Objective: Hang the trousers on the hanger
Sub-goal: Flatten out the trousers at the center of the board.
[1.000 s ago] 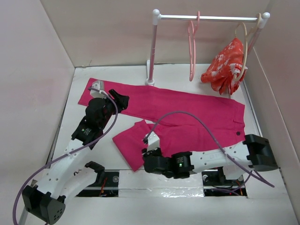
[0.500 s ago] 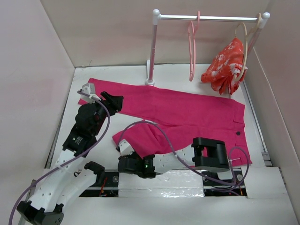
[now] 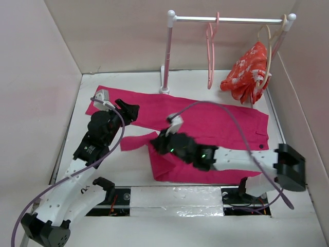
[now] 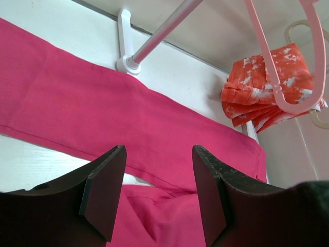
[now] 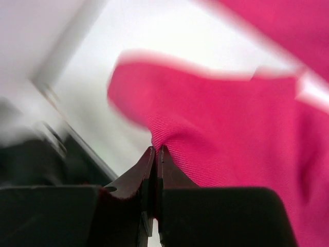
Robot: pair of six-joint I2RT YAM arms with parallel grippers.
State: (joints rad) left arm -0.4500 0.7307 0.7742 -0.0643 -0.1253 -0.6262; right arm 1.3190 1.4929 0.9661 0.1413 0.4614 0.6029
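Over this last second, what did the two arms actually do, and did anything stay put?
The right gripper swung left to the near leg's hem, took hold of the trousers and pulled that cloth back toward the middle, folding the leg. The left gripper stayed open over the far leg, hardly shifting. The hanger and the floral garment hang on the rail unchanged.

walls (image 3: 118, 36): plain beige | tabletop (image 3: 133, 81): white | rail (image 3: 231, 20): white, standing at rear
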